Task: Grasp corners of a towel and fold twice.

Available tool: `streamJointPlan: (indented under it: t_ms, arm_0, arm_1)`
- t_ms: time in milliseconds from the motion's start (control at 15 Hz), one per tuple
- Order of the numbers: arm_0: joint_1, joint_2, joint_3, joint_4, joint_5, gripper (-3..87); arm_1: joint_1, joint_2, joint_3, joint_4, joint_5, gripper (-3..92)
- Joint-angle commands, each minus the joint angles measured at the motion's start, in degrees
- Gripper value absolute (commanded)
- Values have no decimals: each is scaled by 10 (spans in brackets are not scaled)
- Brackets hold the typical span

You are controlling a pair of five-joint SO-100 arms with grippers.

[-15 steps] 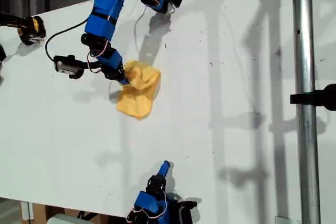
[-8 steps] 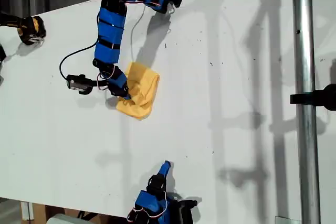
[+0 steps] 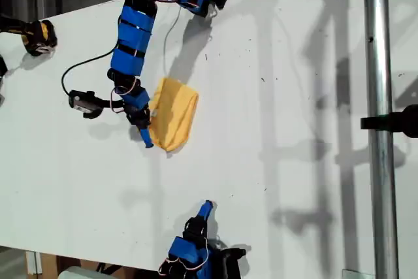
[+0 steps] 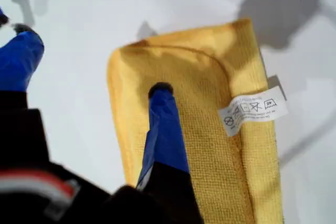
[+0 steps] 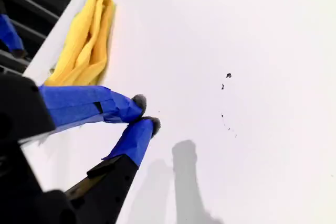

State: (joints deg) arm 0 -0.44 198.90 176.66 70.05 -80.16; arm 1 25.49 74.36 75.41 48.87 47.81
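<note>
The yellow-orange towel lies folded and flat on the white table, left of centre in the exterior view. In the first wrist view its white tag faces up on the towel, and a rounded corner shows. My first gripper stands open at the towel's edge: one blue finger is over the cloth, the other over bare table. My second gripper is shut and empty near the exterior view's bottom edge, fingertips together, with the towel far off.
A black and yellow object sits at the exterior view's upper left. A metal pole with a black clamp runs down the exterior view's right. A black cable loops beside the first arm.
The first arm carried the towel's raised edge downward in the exterior view, laid it over flat, and opened. The second arm has not moved.
</note>
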Motion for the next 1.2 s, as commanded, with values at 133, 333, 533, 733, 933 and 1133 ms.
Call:
streamJointPlan:
  t_ms: [133, 333, 533, 733, 933, 1133]
  arm_0:
    - [-17, 4, 17, 21, -105, 31]
    - [2, 4, 21, 29, -33, -4]
    - [20, 4, 22, 38, -11, -6]
    - [31, 4, 22, 40, 43, -6]
    - [31, 4, 22, 39, 257, -7]
    - [31, 4, 22, 40, 248, -7]
  arm_1:
    - [14, 323, 112, 99, -11, 233]
    - [-1, 586, 368, 198, 67, 110]
    - [-49, 825, 663, 212, 181, 113]
    - [-91, 1074, 853, 293, 287, 126]
    - [-89, 1141, 909, 352, 342, 169]
    - [-104, 1140, 907, 365, 372, 167]
